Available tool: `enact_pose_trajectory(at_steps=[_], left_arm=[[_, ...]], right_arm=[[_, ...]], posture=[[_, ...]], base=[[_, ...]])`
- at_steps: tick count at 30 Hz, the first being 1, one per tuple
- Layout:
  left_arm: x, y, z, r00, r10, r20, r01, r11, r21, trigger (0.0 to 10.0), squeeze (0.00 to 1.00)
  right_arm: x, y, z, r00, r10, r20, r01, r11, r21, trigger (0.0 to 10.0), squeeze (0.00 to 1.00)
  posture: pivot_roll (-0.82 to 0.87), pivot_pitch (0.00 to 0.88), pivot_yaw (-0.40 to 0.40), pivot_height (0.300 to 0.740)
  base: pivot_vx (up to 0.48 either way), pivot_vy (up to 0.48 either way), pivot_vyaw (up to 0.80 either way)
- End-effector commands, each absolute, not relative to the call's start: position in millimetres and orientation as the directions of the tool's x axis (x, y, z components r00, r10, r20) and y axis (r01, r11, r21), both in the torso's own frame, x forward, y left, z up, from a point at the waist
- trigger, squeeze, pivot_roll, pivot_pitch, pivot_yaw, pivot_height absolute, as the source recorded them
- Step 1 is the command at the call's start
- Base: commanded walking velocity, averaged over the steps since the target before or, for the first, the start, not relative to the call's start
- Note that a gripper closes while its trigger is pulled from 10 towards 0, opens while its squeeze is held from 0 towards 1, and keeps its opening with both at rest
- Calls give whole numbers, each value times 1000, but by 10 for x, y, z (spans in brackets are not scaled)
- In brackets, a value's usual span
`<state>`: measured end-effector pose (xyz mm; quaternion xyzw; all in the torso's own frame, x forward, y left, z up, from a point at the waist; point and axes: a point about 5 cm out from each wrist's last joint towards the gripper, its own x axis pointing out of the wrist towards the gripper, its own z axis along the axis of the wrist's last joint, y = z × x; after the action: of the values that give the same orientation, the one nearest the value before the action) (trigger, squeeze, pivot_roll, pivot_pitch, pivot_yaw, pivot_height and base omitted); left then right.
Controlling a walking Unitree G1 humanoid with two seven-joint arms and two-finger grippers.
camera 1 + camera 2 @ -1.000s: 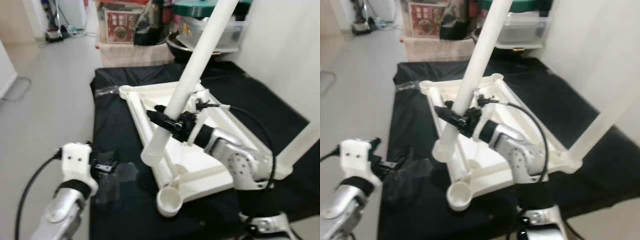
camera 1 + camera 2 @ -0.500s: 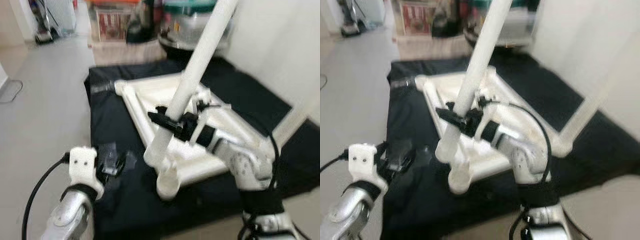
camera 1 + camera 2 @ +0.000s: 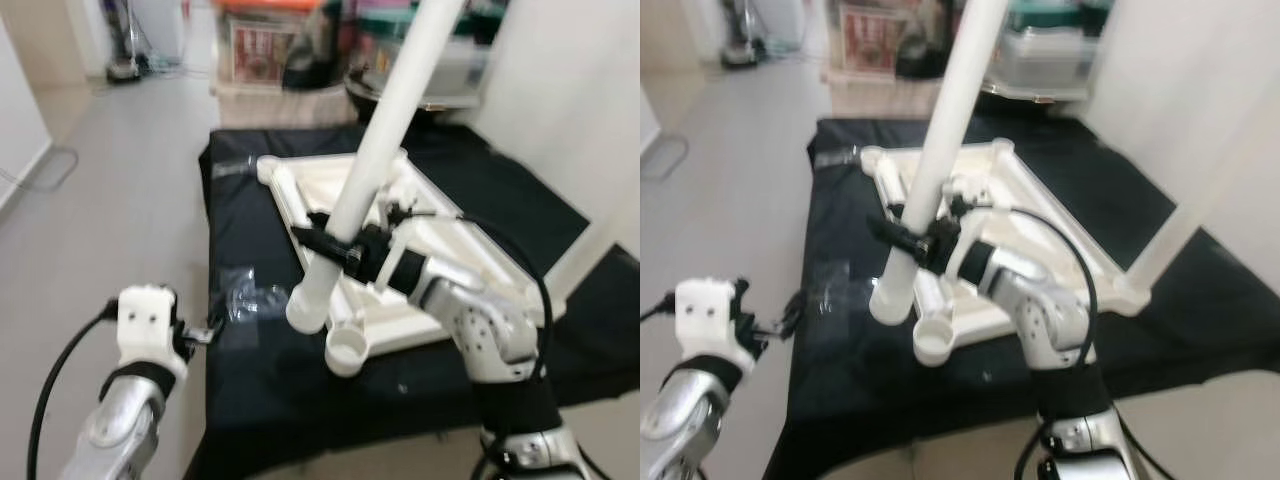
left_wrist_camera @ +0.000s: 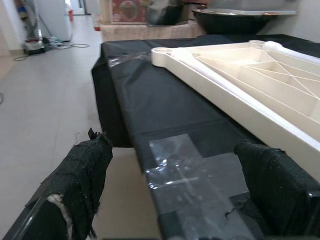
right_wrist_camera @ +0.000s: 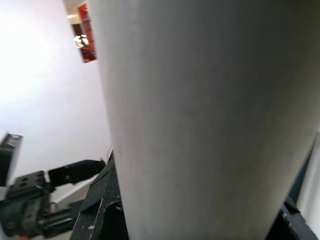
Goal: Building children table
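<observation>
Right wrist view: right gripper (image 3: 338,246) pinches the white table leg (image 3: 378,160), top cut off.

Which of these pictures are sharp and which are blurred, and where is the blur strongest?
Both eye views are softly blurred, most at the far boxes; the white leg in the right claw stays readable. The left wrist view is sharp on the tabletop frame; the right wrist view is too close, unfocused.
</observation>
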<state>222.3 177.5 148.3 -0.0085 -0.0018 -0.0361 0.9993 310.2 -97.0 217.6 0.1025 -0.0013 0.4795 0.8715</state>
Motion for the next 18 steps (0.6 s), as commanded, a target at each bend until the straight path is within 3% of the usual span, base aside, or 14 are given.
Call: enact_pose_trajectory(at_steps=[1, 8, 18], left_arm=[[2223, 1795, 1427, 998, -53, -25, 53, 999, -12, 10000, 0], [2216, 1882, 1415, 999, -17, -33, 17, 1000, 9, 10000, 0], [2219, 1909, 1400, 999, 4, -36, -4, 1000, 7, 10000, 0]], right_arm=[[3132, -1023, 2198, 556, 826, 95, -830, 544, 127, 0, 0], [3111, -1107, 2133, 553, 833, 29, -833, 552, 20, 0, 0], [2864, -1091, 2036, 449, 893, -40, -890, 442, -110, 0, 0]], posture=[[71, 0, -75, 740], [71, 0, -75, 740], [62, 0, -76, 740]], base=[[0, 0, 0], [0, 0, 0], [0, 0, 0]])
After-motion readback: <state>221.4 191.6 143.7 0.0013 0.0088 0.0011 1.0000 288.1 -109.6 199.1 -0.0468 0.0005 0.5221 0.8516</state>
